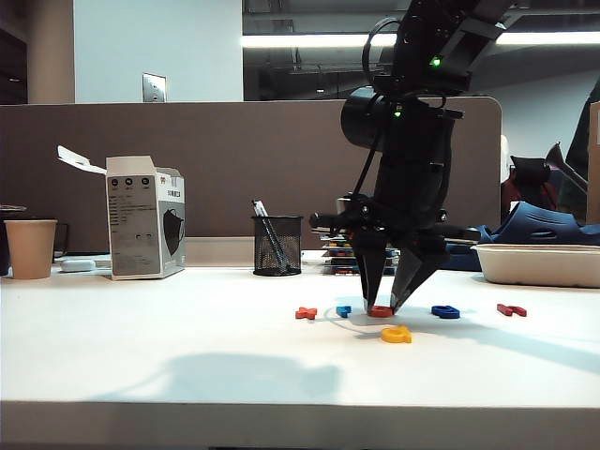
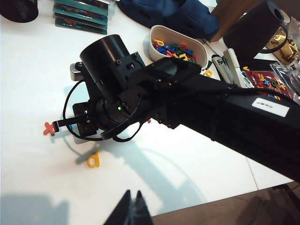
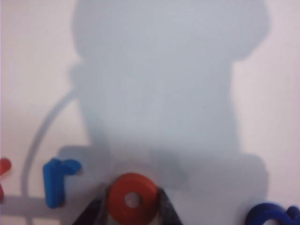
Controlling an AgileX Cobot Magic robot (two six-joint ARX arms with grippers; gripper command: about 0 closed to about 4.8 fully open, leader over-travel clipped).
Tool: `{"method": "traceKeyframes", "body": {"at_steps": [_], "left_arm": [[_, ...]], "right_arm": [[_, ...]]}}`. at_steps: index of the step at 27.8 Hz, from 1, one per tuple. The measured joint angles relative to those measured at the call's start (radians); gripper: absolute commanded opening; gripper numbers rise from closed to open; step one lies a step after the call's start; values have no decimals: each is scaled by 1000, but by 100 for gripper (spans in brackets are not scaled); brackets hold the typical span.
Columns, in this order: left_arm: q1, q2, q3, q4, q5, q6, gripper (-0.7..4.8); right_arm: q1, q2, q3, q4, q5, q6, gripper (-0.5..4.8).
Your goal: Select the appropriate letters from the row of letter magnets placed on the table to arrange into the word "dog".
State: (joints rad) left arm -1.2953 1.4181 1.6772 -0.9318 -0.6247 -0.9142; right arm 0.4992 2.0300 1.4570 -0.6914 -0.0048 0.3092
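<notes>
On the white surface (image 1: 141, 366), the right end effector (image 1: 381, 306) stands fingertips-down, its fingers touching both sides of the orange-red ring "o" (image 3: 133, 198). The yellow letter (image 1: 396, 335) lies just in front of the ring, the dark blue letter (image 1: 445, 311) beside it. The left end effector (image 2: 131, 211) hangs apart, fingertips together.

White matte table top (image 1: 141, 347). Flat plastic letter magnets: orange cross-shaped magnet (image 1: 306, 312), light blue letter (image 3: 57, 180), orange-red ring "o" (image 3: 132, 198) btwn black right gripper (image 3: 132, 206) fingers, dark blue letter (image 1: 445, 311), dark red letter (image 1: 511, 309), yellow letter (image 1: 396, 334). Left gripper (image 2: 131, 211) black too. Black mesh pen cup (image 1: 277, 246); tan paper cup (image 1: 30, 248).
</notes>
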Motion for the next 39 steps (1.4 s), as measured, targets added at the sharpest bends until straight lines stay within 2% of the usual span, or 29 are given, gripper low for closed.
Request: {"method": "traceKeyframes", "body": {"at_steps": [15,39], "left_arm": [[0,0,0,0,0,0,-6],[0,0,0,0,0,0,-6]], "right_arm": [[0,0,6,-36,0,-18,106],[0,-26,1,-195,5,-50,106]]}}
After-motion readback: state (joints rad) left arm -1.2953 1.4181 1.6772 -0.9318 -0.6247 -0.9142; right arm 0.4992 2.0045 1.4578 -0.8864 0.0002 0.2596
